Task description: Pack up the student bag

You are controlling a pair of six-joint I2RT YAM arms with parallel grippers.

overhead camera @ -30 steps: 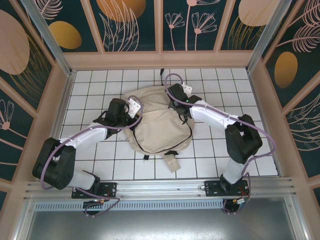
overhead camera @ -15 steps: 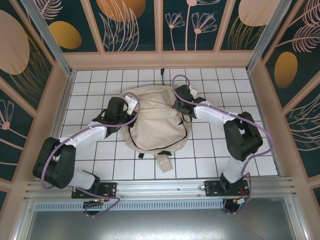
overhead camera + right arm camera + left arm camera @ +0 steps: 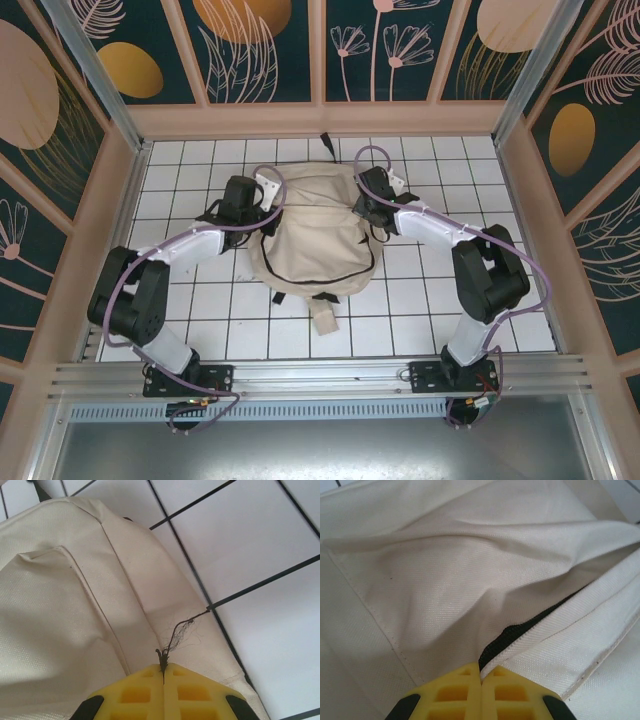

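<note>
Far-centre on the tiled table (image 3: 190,165) lay the student bag (image 3: 315,240), long axis running away from the arm bases — black loop (image 3: 324,140) at the far end, strap tail (image 3: 325,318) nearest. On its left flank the left gripper (image 3: 481,669) was closed tight, tips meeting on the cloth edge by the dark zipper (image 3: 520,627). On the right flank the right gripper (image 3: 164,669) was likewise closed, a frayed dark thread (image 3: 179,630) caught between its tips. Bag sat between them, both arms equally near — any shift would likely need both moving together.

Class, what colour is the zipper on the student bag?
Black: the zipper is a dark line against the cream fabric of the student bag. The left wrist view shows it best.
</note>
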